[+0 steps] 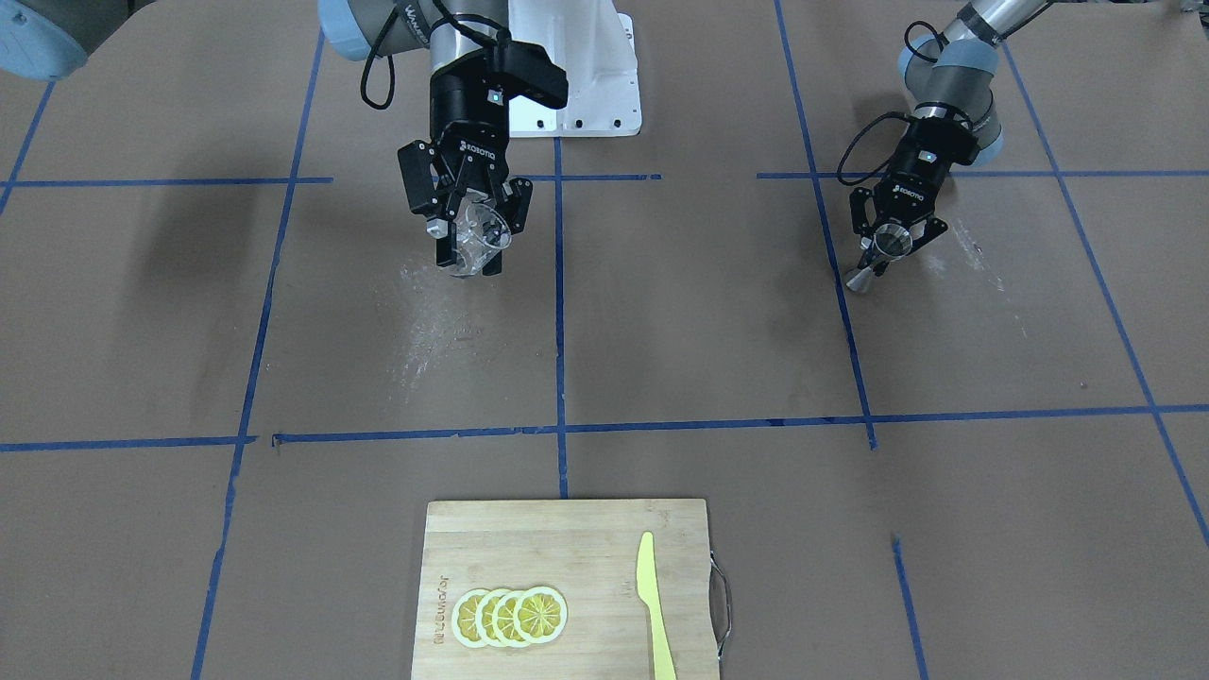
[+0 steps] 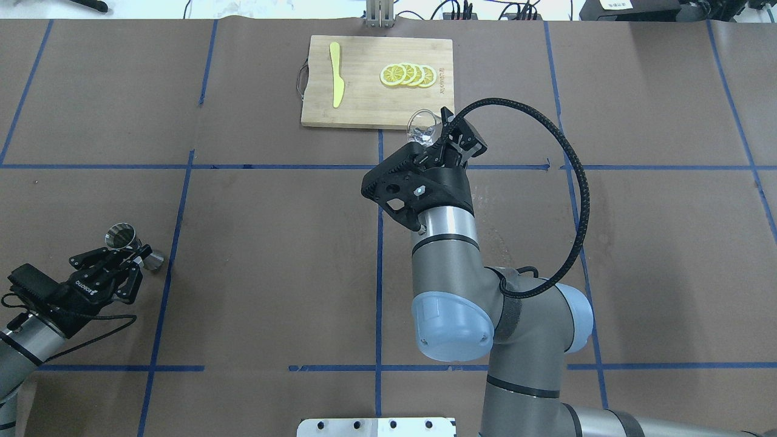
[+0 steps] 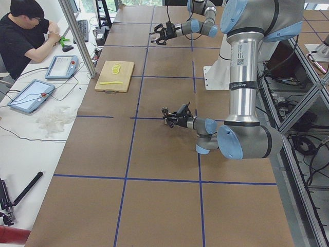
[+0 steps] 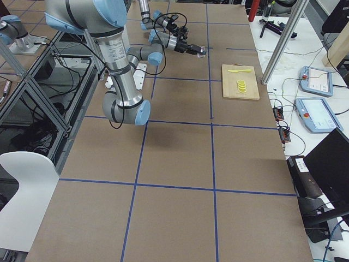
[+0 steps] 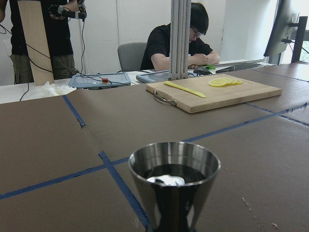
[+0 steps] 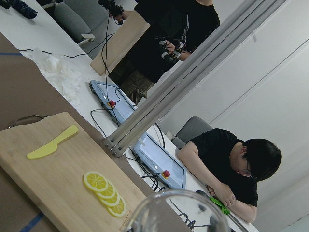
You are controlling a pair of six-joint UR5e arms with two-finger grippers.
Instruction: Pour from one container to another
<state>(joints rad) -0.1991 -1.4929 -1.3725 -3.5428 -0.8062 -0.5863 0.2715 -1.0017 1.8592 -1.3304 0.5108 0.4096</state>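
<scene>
**We are holding both vessels, and the pour is not yet beginning.**
Our right gripper (image 1: 469, 249) is clamping the clear glass (image 2: 420, 124), raised and tilted over the middle of the table (image 1: 661, 331). Our left gripper (image 1: 893, 247) is pinching the steel jigger (image 5: 174, 179) at its waist, low on the left side and well apart from the glass. We cannot tell whether the jigger is touching the table. Next, we judge, we are needing to level the glass, carry the jigger over its mouth and tip it slowly.
</scene>
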